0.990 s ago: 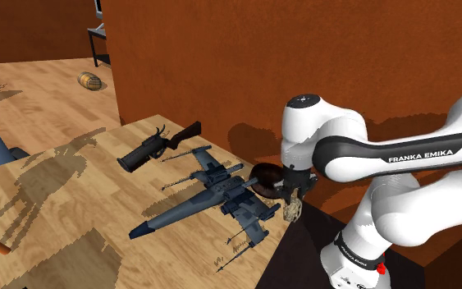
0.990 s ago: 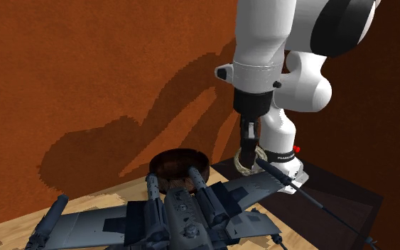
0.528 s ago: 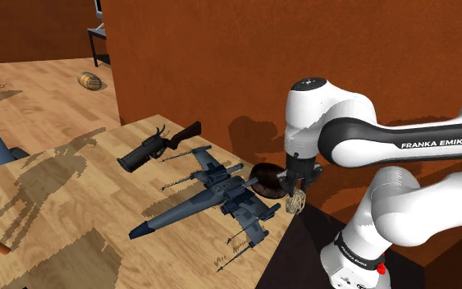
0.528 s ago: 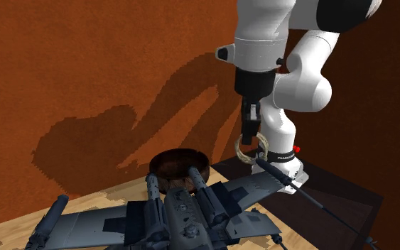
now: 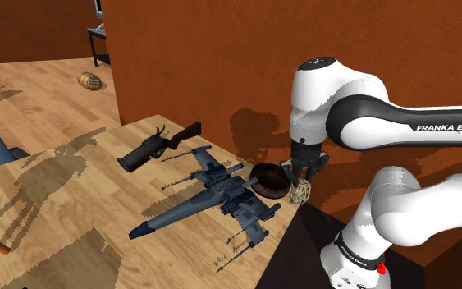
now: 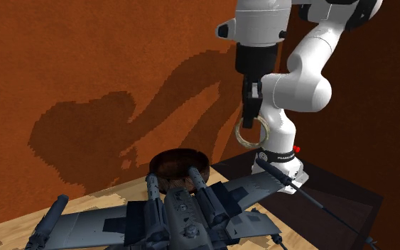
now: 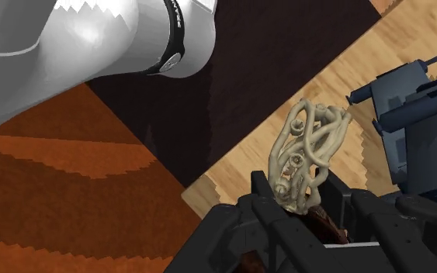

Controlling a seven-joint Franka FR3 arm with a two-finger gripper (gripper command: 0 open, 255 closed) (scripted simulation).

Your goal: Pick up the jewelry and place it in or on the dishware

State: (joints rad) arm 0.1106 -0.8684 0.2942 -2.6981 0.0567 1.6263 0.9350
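Lifted higher, bracelet (image 6: pixel 251 133) (pale lattice) hangs between fingers (image 7: pixel 247 225).

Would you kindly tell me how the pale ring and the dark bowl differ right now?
The ring is pale and openwork; the bowl is dark brown and solid. The ring hangs clasped in the pincer; the bowl rests on the wooden table. The ring is the smaller. Both are round.
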